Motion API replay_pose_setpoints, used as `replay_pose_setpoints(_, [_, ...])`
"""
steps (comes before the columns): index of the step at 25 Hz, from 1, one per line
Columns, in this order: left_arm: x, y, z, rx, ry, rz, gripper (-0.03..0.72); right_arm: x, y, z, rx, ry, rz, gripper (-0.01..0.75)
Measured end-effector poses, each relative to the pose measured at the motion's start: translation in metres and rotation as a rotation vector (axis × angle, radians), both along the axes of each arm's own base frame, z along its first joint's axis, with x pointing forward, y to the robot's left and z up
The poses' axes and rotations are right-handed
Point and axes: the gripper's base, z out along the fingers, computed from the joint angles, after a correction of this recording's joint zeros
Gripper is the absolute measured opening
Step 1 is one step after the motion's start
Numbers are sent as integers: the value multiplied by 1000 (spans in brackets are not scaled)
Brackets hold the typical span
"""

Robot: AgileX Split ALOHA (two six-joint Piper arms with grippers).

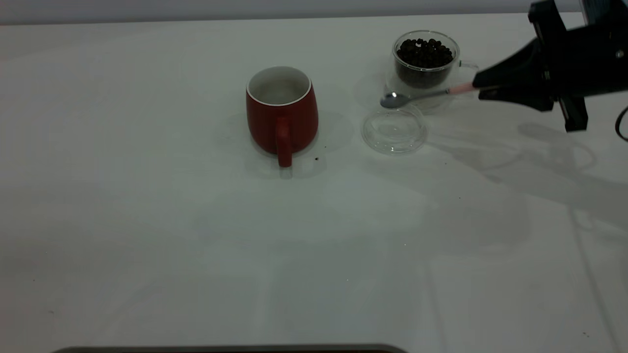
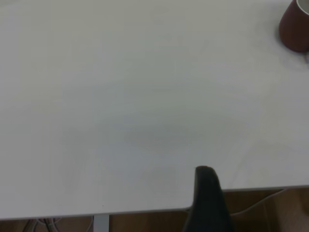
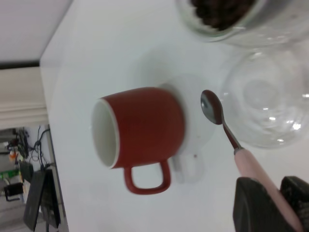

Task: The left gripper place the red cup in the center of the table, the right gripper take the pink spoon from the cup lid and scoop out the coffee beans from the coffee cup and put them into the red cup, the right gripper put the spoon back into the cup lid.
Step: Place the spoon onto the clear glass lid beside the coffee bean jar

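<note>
One red cup (image 1: 281, 113) stands upright mid-table (image 1: 196, 245), apparently empty; one lid (image 1: 394, 130) lies right of it, one glass cup (image 1: 426, 61) of beans (image 1: 424, 53) behind. Right gripper (image 1: 483, 88) is clamped on the one spoon's (image 1: 417, 96) pink handle, bowl above the lid. Left gripper (image 2: 207, 203) sits at the table edge; its jaws are open.

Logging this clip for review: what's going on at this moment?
The right gripper is shut on the pink spoon by its handle, holding it in the air above the cup lid and in front of the coffee cup, which is full of coffee beans. The red cup stands upright mid-table and looks empty. The left gripper is parked near the table edge.
</note>
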Motion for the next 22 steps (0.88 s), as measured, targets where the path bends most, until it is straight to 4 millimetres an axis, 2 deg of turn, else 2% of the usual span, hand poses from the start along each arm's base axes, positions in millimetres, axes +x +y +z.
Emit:
replay_pose_setpoints(6, [0,0,0,0,0,0,586,7,-5,-31,11,39,-7,113])
replay_pose_setpoints(10, [0,0,0,0,0,0,586,16,-4,-44,43,22,6,113])
replay_pose_setpoints(22, [0,0,0,0,0,0,586,25,-5,-49,37,-30,34,113])
